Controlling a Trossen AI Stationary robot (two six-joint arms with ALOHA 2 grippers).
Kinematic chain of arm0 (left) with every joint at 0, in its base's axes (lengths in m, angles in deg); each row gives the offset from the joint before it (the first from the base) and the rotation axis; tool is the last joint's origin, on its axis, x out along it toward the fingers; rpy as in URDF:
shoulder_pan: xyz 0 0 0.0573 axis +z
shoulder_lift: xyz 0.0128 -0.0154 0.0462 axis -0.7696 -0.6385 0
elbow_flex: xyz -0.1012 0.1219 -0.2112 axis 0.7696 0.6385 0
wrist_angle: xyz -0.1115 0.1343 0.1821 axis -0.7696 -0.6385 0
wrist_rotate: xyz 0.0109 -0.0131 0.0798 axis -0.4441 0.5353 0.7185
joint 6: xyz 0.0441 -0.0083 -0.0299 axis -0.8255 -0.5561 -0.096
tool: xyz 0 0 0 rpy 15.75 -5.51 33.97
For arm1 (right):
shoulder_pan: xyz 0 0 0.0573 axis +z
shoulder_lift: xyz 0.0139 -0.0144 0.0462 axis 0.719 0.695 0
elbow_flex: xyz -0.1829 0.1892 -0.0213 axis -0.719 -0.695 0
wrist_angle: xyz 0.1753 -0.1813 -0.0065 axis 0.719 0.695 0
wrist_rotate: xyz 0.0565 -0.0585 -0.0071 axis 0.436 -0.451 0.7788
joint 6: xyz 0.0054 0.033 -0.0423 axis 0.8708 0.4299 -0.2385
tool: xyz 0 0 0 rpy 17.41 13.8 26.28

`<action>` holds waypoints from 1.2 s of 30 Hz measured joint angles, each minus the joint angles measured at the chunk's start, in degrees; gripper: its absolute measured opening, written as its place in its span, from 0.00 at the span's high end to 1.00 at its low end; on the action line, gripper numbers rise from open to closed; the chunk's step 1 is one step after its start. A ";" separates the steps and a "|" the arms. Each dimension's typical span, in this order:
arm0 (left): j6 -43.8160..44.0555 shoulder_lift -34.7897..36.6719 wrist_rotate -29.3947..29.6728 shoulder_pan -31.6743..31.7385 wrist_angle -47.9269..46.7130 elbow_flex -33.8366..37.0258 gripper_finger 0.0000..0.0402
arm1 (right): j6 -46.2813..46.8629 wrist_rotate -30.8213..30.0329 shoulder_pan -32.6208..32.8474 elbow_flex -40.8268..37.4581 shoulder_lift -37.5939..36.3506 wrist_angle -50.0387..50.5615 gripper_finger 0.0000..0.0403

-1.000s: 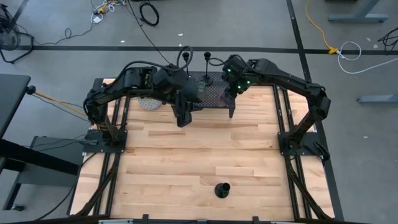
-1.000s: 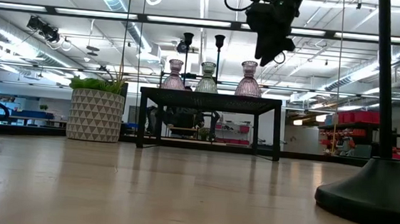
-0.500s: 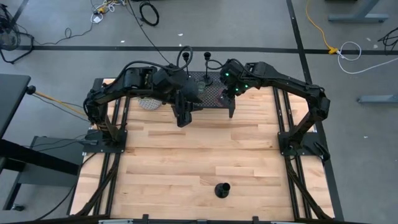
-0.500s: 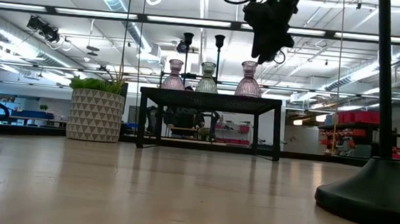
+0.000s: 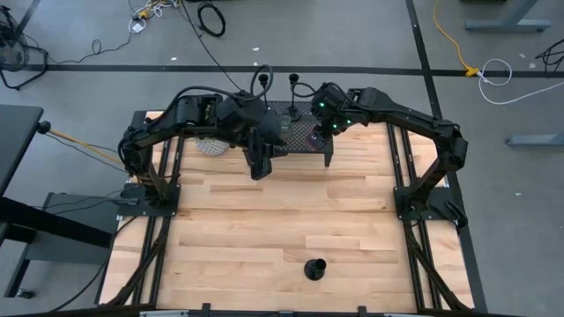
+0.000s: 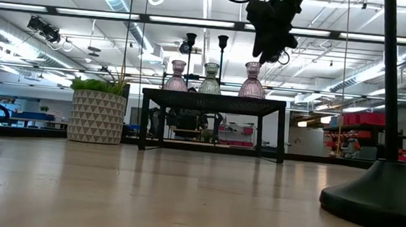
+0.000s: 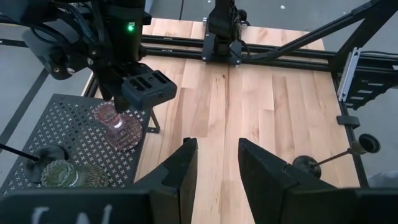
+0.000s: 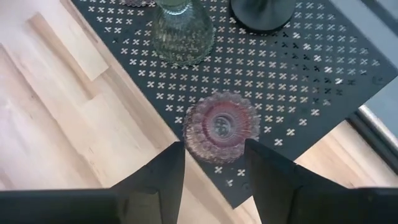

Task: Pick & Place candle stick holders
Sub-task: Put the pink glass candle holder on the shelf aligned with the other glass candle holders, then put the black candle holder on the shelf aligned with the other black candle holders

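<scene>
The right gripper (image 8: 211, 171) is hanging directly above a pinkish glass cup (image 8: 221, 126) that is standing near the corner of the black mesh rack (image 8: 323, 81); its two dark fingers (image 8: 152, 180) are partly open, and in the right wrist view the cup's ribbed round body is sitting just ahead of the gap between them, apart from both. In the low view this gripper (image 6: 269, 42) is hovering just over the cup's rim (image 6: 253, 64), not yet around it. An olive glass cup (image 8: 182, 28) is standing farther along the rack, beside the round base of a black stem holder (image 8: 261, 12). The low view is showing three glass cups in a row on the rack, with two slim black stems rising behind them. A third black stem holder (image 5: 315, 267) is standing alone near the table's front edge, well apart from the rack. The left gripper (image 7: 214, 165) is waiting over the bare wood beside the rack, its fingers parted and gripping nothing.
</scene>
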 joint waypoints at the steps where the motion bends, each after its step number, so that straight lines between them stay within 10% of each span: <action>1: 0.00 0.00 0.00 0.00 -0.02 -0.01 0.70 | 0.30 0.64 0.16 0.00 0.00 0.02 0.59; 36: -2.45 0.00 2.80 -0.02 0.02 0.01 0.70 | -3.35 -3.49 -0.54 0.85 -6.36 -1.24 0.59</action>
